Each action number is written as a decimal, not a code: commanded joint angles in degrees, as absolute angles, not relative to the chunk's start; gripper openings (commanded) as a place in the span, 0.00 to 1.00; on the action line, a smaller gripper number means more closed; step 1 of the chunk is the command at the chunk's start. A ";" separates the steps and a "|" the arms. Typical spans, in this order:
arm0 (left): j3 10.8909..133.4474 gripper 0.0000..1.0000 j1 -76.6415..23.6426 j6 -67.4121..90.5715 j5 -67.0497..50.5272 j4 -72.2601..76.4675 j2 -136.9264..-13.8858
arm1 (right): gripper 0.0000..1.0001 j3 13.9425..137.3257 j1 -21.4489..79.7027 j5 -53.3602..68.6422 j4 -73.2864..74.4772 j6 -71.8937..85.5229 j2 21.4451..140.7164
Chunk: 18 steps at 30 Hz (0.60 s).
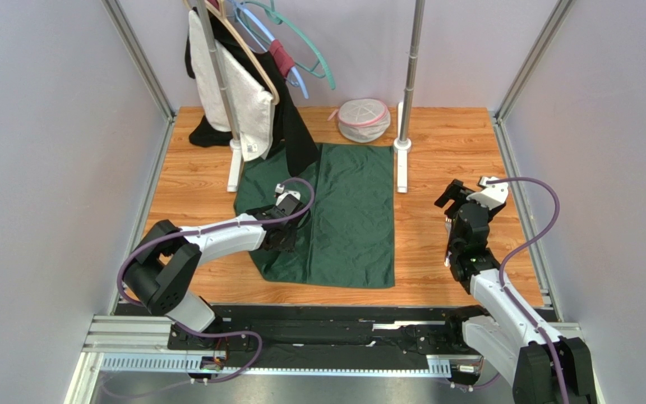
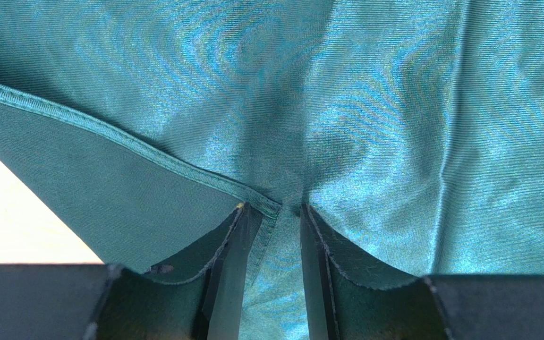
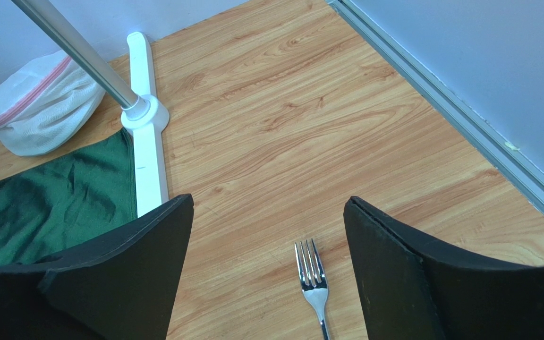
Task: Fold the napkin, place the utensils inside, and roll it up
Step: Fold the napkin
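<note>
text: none legible | labels: none | brands: none | numbers: none

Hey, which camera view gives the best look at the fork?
The right wrist view: the fork lies on the wooden table, framed by the open right gripper. The top view shows only parts of it; the left wrist view shows green napkin, no fork.

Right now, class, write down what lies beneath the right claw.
A silver fork lies on the wooden table below the open right claw, tines pointing away. Its handle end runs out of the picture, and the overhead view shows only parts of the fork.
</note>
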<state>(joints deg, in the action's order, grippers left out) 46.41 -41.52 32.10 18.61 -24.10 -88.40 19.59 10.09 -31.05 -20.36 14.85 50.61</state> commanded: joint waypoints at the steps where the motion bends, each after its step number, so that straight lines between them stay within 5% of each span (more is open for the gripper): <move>1: 45.70 0.40 -41.05 33.14 19.69 -23.20 -87.62 | 0.82 22.15 10.11 -32.17 -22.06 15.82 50.98; 18: 42.89 0.40 -37.80 34.02 16.71 -20.92 -80.07 | 0.82 22.94 10.02 -31.38 -21.53 15.91 52.30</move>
